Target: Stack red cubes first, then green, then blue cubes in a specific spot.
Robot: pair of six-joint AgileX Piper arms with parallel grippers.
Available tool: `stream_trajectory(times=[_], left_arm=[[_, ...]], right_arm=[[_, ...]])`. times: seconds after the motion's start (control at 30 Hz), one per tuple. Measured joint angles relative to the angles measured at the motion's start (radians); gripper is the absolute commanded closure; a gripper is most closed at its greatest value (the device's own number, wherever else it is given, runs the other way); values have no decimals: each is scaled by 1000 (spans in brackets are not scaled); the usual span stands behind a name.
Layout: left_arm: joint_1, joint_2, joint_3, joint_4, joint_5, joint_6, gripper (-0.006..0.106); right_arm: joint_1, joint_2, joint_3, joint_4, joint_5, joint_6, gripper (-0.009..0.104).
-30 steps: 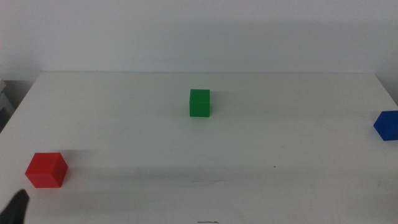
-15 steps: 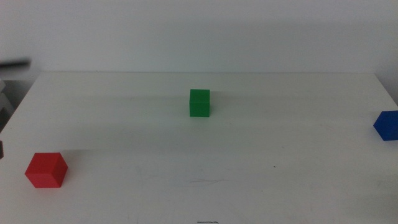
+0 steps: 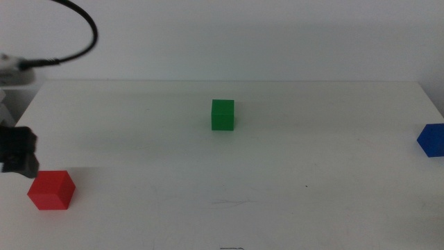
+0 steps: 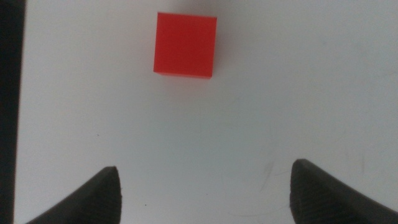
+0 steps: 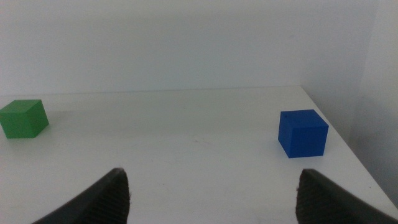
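Note:
The red cube (image 3: 50, 189) sits near the table's front left corner. My left gripper (image 3: 19, 151) hovers just behind and to the left of it. In the left wrist view the jaws stand wide apart and empty (image 4: 205, 193), with the red cube (image 4: 185, 43) ahead of them. The green cube (image 3: 223, 114) is at the table's middle back. The blue cube (image 3: 431, 139) is at the right edge. My right gripper (image 5: 211, 199) is open and empty, out of the middle view, facing the blue cube (image 5: 303, 132) and green cube (image 5: 23, 118). A faint grey scuff line (image 3: 229, 203) marks the front middle.
The white table (image 3: 312, 208) ends close to the left of the red cube; a dark strip (image 4: 9, 112) shows past that edge. A black cable (image 3: 83, 35) loops over the back left corner. A white wall stands behind the table.
My left gripper left the bottom left corner, went out of view, and now shows at the left edge just behind the red cube. The cable has come into view. The cubes have not moved.

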Motion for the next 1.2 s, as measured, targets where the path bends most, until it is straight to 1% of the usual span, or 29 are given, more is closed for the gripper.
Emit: stream_trajectory(times=[0.13,0.2,0.37,0.47,0.67,0.97,1.07,1.2], left_arm=[[18,109,-24,-1,-1,27,9],[39,163,-43,-11,-9,69,9],[109,285,-87,-70,-27,194,9],[127,361,-116,-92,-49,252,9],[129,499,-150,-106,-106,285,9],[129,640,-151,-137,-201,329,10],[129,666,-151,-139,-215,330,14],[129,688,-151,-139,-231,334,29]], right_arm=[[0,0,0,0,0,0,1],[0,0,0,0,0,0,1],[0,0,0,0,0,0,1],[0,0,0,0,0,0,1],[0,0,0,0,0,0,1],[0,0,0,0,0,0,1],[0,0,0,0,0,0,1],[0,0,0,0,0,0,1]])
